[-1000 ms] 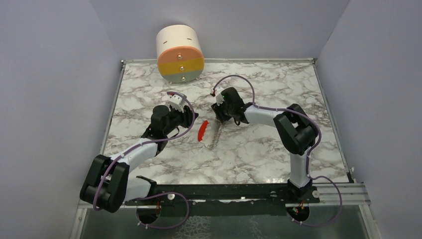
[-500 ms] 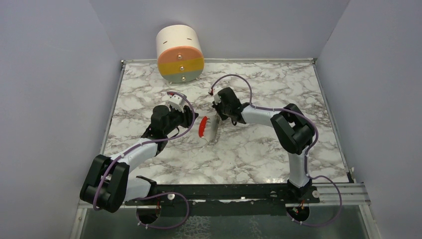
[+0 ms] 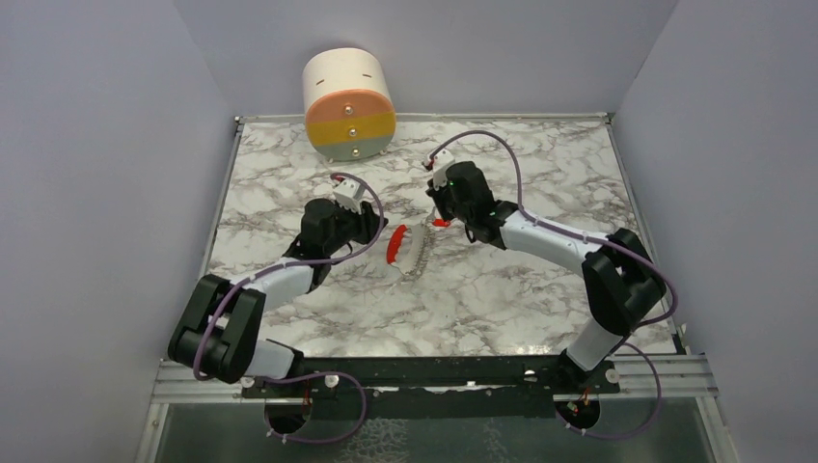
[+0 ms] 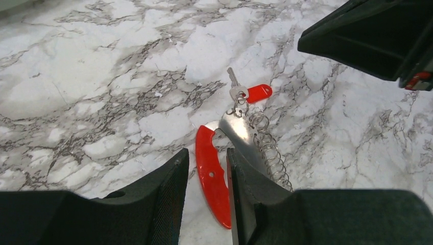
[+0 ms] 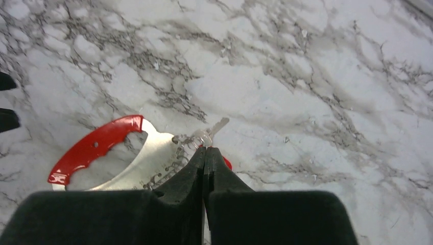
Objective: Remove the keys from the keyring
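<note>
Keyring (image 4: 239, 105) with its key (image 4: 232, 79) lies mid-table (image 3: 521, 299), well apart from every edge, with bare marble all around. We see the left gripper (image 4: 207, 153) part open, above the table to the left of the red handle (image 4: 212, 178). The right gripper (image 5: 206, 152) is pinched closed near the red tag (image 4: 258, 93), and we see nothing in it.

Top view: high at the near edge, looking down on the whole surface (image 3: 502, 289)
Wrist views: very close above it, facing each other
Shared: the red keyring (image 4: 212, 173)
</note>
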`<state>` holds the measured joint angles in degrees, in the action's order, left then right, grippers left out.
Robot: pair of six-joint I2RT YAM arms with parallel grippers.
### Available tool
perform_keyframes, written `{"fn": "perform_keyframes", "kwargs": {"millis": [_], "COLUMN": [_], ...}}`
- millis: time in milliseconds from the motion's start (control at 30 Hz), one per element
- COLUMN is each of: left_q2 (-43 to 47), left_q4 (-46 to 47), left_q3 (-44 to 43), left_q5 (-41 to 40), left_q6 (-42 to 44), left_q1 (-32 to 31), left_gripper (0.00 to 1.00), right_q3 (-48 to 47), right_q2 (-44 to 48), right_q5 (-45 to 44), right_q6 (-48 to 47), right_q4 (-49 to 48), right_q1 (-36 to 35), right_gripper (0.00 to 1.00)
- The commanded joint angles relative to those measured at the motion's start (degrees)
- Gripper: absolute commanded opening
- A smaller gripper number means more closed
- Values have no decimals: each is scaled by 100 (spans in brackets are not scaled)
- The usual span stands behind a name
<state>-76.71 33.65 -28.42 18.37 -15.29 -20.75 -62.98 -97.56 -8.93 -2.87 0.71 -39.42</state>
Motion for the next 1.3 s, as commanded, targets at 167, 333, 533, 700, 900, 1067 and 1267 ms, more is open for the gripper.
{"fn": "perform_keyframes", "kwargs": {"millis": [167, 333, 533, 700, 900, 1067, 1267], "left_q2": [-1522, -2015, -2592, -2860, -2733, -2685, -2950], "left_q4": [902, 1203, 1583, 1839, 1823, 1745, 1751], "left_q3": [-916, -952, -1294, -1437, -1135, -1089, -1329], "left_q5": [724, 647, 1160, 1370, 1197, 1160, 1327], "left_q6": [-298, -311, -631, -765, -728, -802, -863], "left_q1": [-14, -21, -95, -219, -225, -227, -262], "left_gripper": [42, 47, 48, 43, 41, 41, 40], "right_q3": [-217, -44, -19, 13, 40, 64, 93], "right_q2": [-43, 146, 250, 255, 274, 283, 323], "right_q5": [-188, -235, -392, -530, -655, -650, -652], "right_q6": [98, 147, 177, 241, 252, 300, 327], "right_q4": [-8, -66, -40, 20, 74, 72, 80], "right_q1": [-48, -44, -48, -48, -48, -48, -48], "right_gripper": [1, 2, 2, 1, 1, 1, 1]}}
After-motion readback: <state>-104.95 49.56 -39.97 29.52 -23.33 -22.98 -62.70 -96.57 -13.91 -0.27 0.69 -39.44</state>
